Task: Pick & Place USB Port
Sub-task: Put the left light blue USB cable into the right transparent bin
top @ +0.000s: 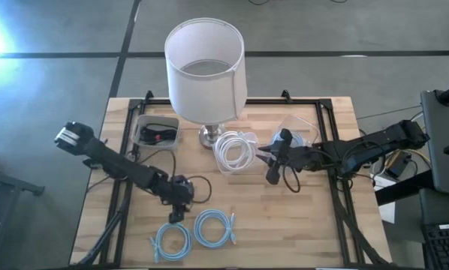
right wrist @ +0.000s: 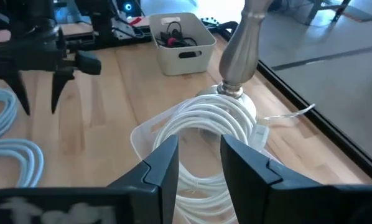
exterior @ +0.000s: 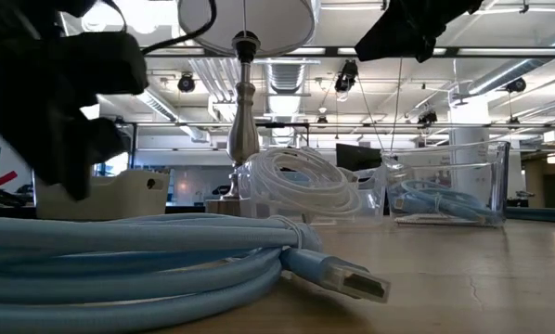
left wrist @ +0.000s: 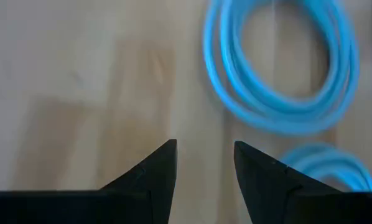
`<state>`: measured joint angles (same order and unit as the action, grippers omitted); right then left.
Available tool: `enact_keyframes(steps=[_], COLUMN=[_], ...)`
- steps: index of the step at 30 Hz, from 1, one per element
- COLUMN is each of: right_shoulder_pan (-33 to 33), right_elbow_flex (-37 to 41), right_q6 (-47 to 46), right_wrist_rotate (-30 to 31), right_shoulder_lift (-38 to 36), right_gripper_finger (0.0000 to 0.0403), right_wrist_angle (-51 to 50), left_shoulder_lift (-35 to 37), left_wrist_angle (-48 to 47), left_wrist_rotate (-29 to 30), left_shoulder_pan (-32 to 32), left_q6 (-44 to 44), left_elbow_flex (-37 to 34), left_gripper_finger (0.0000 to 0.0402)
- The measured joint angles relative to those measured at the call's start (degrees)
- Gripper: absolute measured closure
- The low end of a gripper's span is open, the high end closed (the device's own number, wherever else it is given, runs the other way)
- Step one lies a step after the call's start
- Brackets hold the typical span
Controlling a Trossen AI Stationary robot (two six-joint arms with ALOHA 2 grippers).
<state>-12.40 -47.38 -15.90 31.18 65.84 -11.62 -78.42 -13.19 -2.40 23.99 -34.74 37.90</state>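
High view: overhead, straight down on the whole worktop [top: 299, 225]. Low view: at worktop level, very near a blue cable [exterior: 148, 255], facing the lamp [exterior: 245, 102] and the room behind. Left wrist view: close, downward onto blue coils [left wrist: 279, 74]. Right wrist view: angled across the white cable [right wrist: 204, 124], sharing lamp and bin [right wrist: 180, 43] with the high view.

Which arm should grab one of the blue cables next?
Probably the left. Its gripper hangs, fingers open, just above the blue cable coils at the table's front edge. The right gripper sits by the white cable, farther back.
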Motion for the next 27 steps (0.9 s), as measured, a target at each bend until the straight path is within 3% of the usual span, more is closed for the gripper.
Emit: enact_keyframes(steps=[6,13,27], right_shoulder_pan=[0.1,0.0,0.0], right_elbow_flex=[0.9,2.3,2.4], right_q6=[0.6,0.6,0.4], right_wrist_rotate=[0.0,-0.2,1.0], right_shoulder_lift=[0.0,0.0,0.0], right_gripper_finger=[0.0297,0.0305,0.0292], right_wrist_angle=[0.0,0.0,2.4], left_shoulder_lift=[-2.7,-6.8,-15.4], left_wrist_angle=[-4.0,-9.7,-10.9], left_wrist_rotate=[-7.5,2.0,2.5], left_shoulder_pan=[7.1,15.9,14.6], left_q6=[-5.5,-6.3,-13.5], left_elbow_flex=[2.8,4.3,5.2], left_gripper_finger=[0.0239,0.0239,0.0249])
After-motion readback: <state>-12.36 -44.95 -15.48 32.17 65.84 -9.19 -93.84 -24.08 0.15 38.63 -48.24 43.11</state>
